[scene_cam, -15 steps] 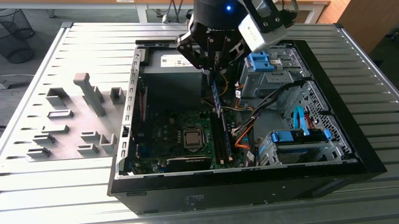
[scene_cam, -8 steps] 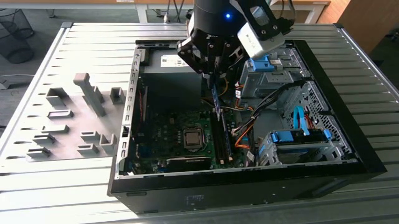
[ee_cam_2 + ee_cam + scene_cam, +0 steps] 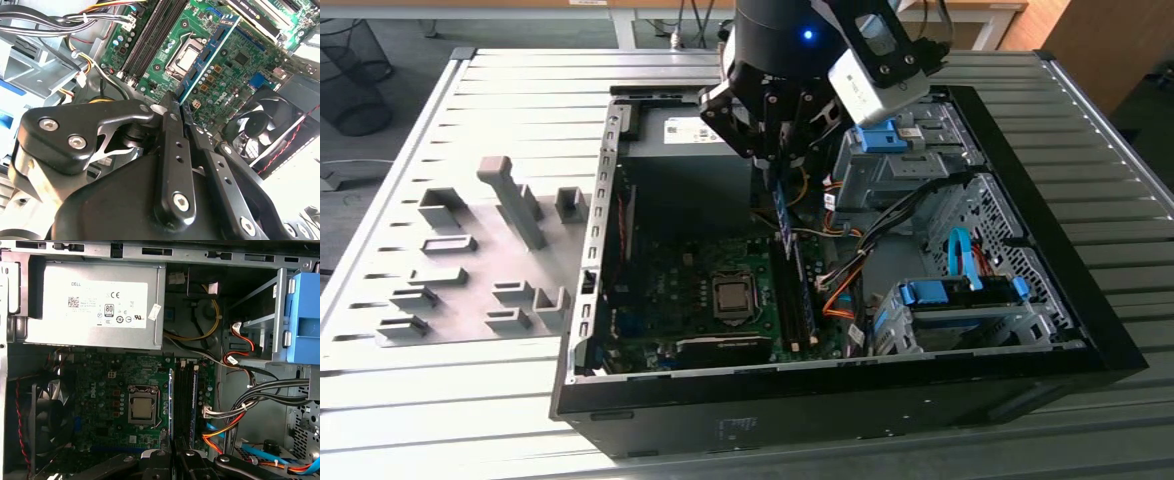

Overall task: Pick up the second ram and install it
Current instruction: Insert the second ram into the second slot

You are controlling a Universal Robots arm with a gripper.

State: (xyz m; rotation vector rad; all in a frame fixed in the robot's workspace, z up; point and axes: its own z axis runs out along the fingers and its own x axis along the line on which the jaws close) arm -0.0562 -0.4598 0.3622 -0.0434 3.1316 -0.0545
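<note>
Gripper (image 3: 176, 107) on second ram (image 3: 210, 55) above motherboard (image 3: 240, 60)

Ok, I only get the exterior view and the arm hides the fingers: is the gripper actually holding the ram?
Observer: Yes. In the second wrist view the gripper is shut on one end of the second ram.
Operator: How does it sit against the slots?
Observer: In the first wrist view it runs parallel to the black slots, on their side toward the processor socket.
</note>
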